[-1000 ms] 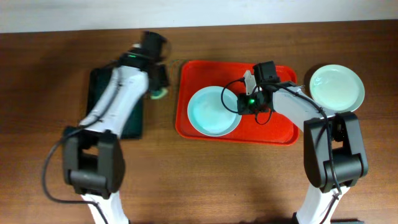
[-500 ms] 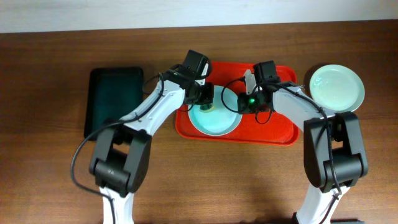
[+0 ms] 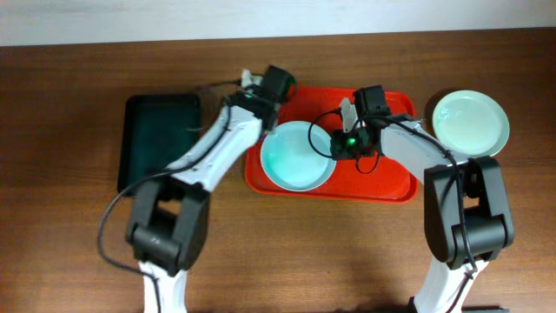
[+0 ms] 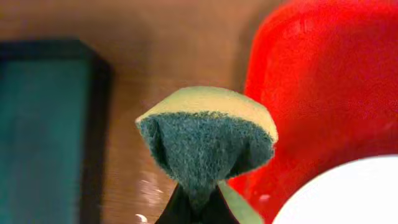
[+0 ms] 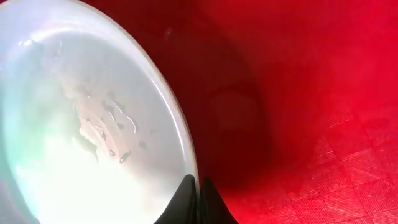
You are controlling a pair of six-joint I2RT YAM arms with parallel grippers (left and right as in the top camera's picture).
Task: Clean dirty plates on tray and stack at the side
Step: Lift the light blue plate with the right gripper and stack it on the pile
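the left gripper (image 4: 198,198) has pulled back off the plate (image 3: 298,155) since 0.5 s ago and now hangs over the upper left corner of the red tray (image 3: 391,178). the plate lies in the left half of the red tray, its surface wet with droplets (image 5: 102,127). the right gripper (image 5: 199,193) pinches the plate's rim, fingers drawn close together on it. the left gripper is clamped on a sponge (image 4: 208,140), yellow with a green scouring face, folded in the grip. a second plate (image 3: 470,122) sits on the wooden table (image 3: 278,261) just right of the red tray. 1 black tray (image 3: 161,143) lies to the left.
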